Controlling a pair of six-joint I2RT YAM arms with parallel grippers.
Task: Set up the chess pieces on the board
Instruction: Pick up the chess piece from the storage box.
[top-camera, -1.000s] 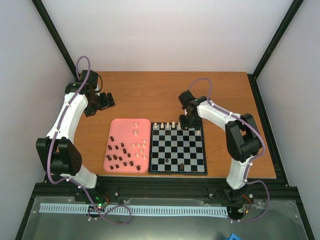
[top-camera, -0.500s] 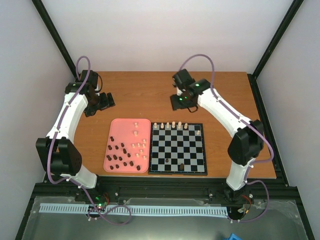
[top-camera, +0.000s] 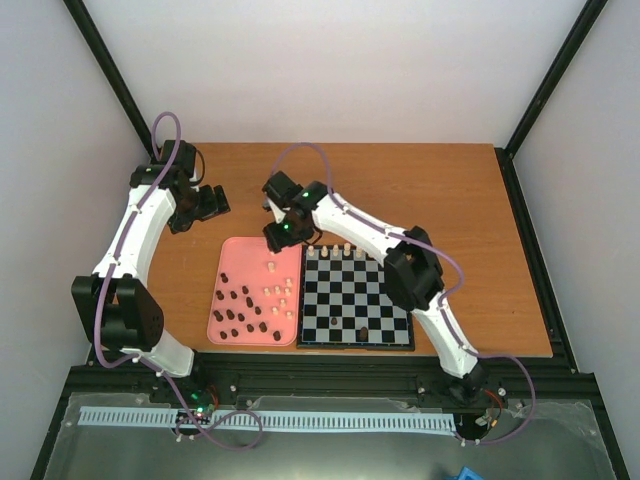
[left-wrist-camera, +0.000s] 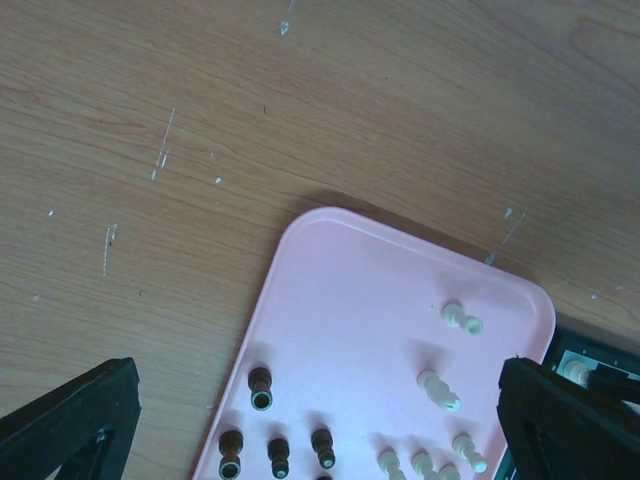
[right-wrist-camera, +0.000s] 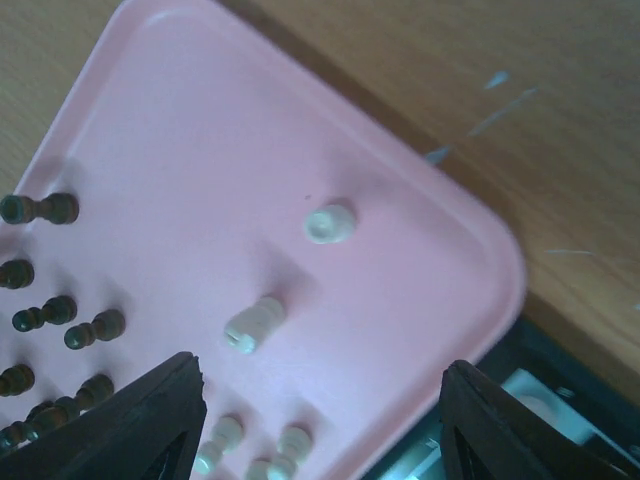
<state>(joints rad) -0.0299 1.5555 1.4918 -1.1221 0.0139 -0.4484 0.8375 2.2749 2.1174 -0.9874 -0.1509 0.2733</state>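
Note:
The board lies right of the pink tray. Several cream chess pieces stand along the board's far row, and two dark pieces stand near its front edge. On the tray are dark pieces at the left and cream pieces at the right. My right gripper hovers open over the tray's far right corner. Below it are two cream pieces, with nothing between its fingers. My left gripper is open and empty, above the wood beyond the tray's far left corner.
The left wrist view looks down on the tray with dark pieces and cream pieces, and a board corner at the right. Bare wooden tabletop surrounds the tray and board. Black frame posts stand at the back corners.
My right arm has swung left from the board's far row to above the tray's far right corner, its jaws opening a little wider. The left arm has not moved.

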